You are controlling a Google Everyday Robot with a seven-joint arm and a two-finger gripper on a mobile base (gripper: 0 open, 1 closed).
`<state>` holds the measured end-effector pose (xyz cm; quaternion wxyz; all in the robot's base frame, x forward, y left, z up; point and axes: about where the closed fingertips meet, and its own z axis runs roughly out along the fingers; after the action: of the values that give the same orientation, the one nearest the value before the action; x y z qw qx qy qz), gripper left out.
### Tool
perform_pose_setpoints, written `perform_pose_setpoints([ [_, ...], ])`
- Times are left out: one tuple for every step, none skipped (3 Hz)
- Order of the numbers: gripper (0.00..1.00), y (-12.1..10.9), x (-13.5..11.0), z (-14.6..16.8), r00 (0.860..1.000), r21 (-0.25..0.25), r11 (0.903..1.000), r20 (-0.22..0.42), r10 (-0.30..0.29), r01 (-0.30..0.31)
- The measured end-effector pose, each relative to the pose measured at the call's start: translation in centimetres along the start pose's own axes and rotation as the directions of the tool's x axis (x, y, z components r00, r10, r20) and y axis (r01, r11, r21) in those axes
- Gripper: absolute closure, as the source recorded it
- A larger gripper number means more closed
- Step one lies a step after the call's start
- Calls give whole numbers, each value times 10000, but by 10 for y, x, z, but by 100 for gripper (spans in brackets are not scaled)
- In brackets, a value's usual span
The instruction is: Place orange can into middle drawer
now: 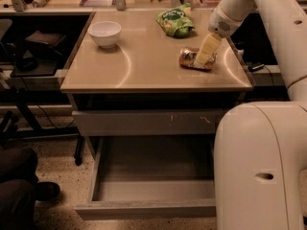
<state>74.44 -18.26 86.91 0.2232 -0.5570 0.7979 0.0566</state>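
Observation:
The orange can (191, 59) lies on its side on the tan tabletop (144, 66), near the right edge. My gripper (206, 50) reaches down from the upper right and sits right on the can's right end, covering part of it. The middle drawer (146, 209) is pulled out below the table, with its plain front panel toward me and nothing showing inside it. The can is still on the tabletop, well above and behind the drawer.
A green snack bag (175, 22) lies behind the can. A white bowl (105, 33) stands at the table's back left. A closed drawer front with pale scratches (148, 122) sits above the open drawer. My white arm body (261, 166) fills the lower right. Someone's shoe (45, 190) is at the lower left.

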Motion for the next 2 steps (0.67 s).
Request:
perform_pose_setpoints([
  [15,0,0,0,10000,0,10000,0,0,0],
  [39,0,0,0,10000,0,10000,0,0,0],
])
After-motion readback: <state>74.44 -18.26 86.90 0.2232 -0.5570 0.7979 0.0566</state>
